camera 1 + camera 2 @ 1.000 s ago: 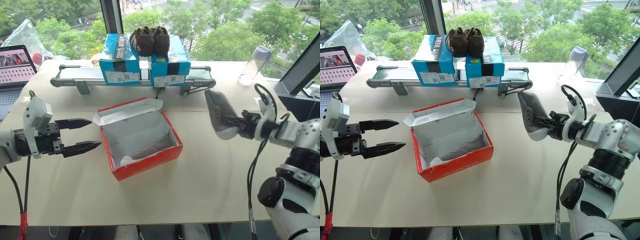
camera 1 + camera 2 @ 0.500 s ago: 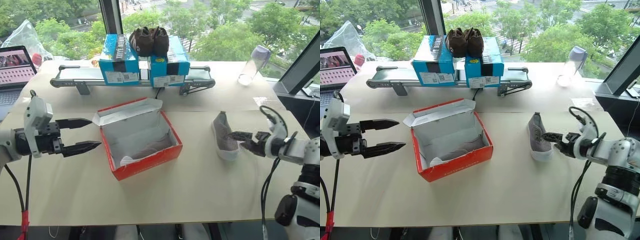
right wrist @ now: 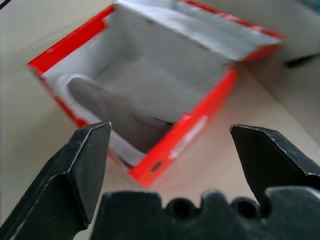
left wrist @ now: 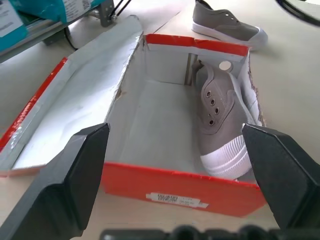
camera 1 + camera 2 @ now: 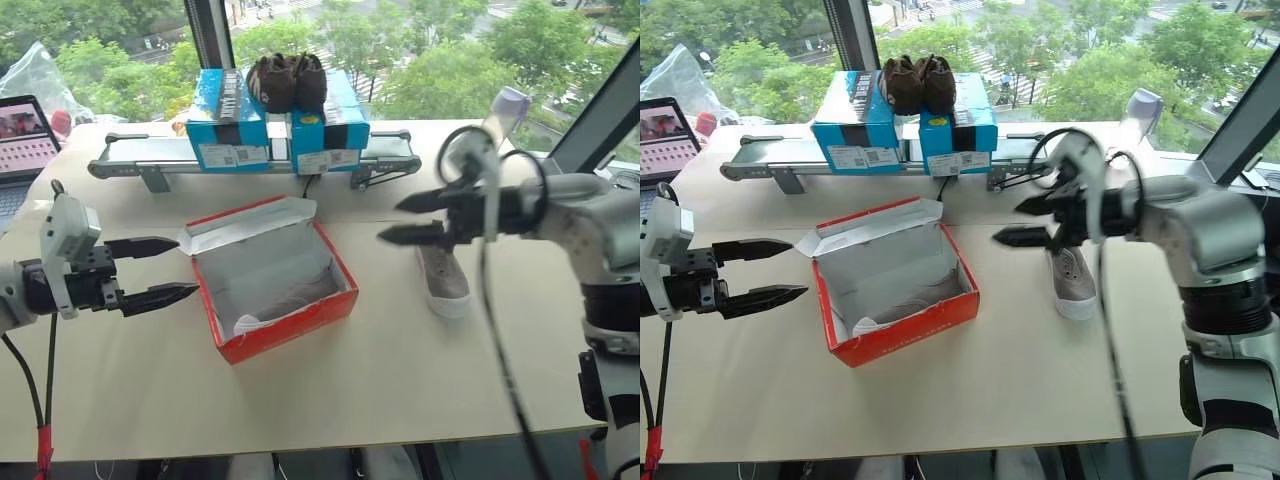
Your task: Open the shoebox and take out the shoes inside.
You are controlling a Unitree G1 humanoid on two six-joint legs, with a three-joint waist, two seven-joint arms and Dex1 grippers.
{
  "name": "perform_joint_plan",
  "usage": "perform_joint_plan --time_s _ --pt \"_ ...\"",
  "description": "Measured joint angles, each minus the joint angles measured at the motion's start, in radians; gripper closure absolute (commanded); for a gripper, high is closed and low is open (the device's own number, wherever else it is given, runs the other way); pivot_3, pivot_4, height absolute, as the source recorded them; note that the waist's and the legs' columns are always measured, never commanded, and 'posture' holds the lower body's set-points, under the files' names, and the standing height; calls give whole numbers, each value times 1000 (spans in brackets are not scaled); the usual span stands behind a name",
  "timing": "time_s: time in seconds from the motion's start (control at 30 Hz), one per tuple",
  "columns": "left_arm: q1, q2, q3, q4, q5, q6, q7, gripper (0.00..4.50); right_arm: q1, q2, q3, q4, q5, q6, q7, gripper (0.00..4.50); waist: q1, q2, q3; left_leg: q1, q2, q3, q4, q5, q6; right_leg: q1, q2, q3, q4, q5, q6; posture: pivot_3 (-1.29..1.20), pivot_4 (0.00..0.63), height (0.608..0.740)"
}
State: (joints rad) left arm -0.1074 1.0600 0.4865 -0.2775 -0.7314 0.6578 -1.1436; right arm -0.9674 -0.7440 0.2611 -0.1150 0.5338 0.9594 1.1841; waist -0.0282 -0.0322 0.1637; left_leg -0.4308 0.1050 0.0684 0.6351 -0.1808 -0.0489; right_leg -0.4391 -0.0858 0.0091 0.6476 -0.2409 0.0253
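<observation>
The red shoebox [image 5: 300,322] sits open mid-table, its lid [image 5: 250,225] folded back. One grey shoe [image 4: 216,120] with a white sole lies inside along one wall. The other grey shoe [image 5: 441,278] rests on the table to the right of the box. My left gripper [image 5: 168,270] hovers open just left of the box, pointing at it. My right gripper [image 5: 405,219] is open and empty, raised above the table between the box and the loose shoe, pointing left toward the box [image 3: 165,155].
Two blue boxes [image 5: 280,120] with a dark brown pair of shoes [image 5: 285,80] on top stand on a conveyor [image 5: 150,165] at the back. A laptop [image 5: 25,130] sits far left, a clear bottle [image 5: 500,115] at the back right.
My right gripper set the grey shoe down on the table right of the box, let go, then swung up and left toward the box. The left gripper stayed put.
</observation>
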Motion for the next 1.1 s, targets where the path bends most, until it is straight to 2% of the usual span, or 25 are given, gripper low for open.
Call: perform_joint_plan --time_s 0.13,0.33,0.57,0.87,1.03,1.1 --pt "2 -6 2 -22 -7 1 16 0 -71 67 93 79 -47 -109 96 22 14 0 0 0 0 0 0 0 0 0 0 0 0 0 0 0 150 740" --pt "47 -28 24 -61 -18 4 42 0 -131 201 198 349 -162 -265 204 22 15 0 0 -1 0 0 0 0 0 -1 1 0 1 0 0 0 150 740" --pt "120 -45 95 -124 -34 40 77 0 -179 327 245 621 -279 -395 302 22 13 0 0 0 0 0 0 0 0 -1 1 0 1 0 0 0 150 740" --pt "167 -59 138 -179 -57 63 120 0 -221 403 257 797 -393 -519 355 22 14 0 0 0 0 0 0 0 0 -1 1 0 1 0 -1 0 150 740" --pt "171 -60 152 -198 -63 71 139 0 -235 418 261 851 -443 -573 362 1361 13 0 0 1 0 0 0 0 0 0 1 0 2 0 -1 0 150 740" --pt "171 -60 152 -200 -70 75 146 0 -239 421 261 871 -464 -588 365 2143 13 0 0 1 0 0 0 0 0 0 1 0 1 0 -1 0 150 740"
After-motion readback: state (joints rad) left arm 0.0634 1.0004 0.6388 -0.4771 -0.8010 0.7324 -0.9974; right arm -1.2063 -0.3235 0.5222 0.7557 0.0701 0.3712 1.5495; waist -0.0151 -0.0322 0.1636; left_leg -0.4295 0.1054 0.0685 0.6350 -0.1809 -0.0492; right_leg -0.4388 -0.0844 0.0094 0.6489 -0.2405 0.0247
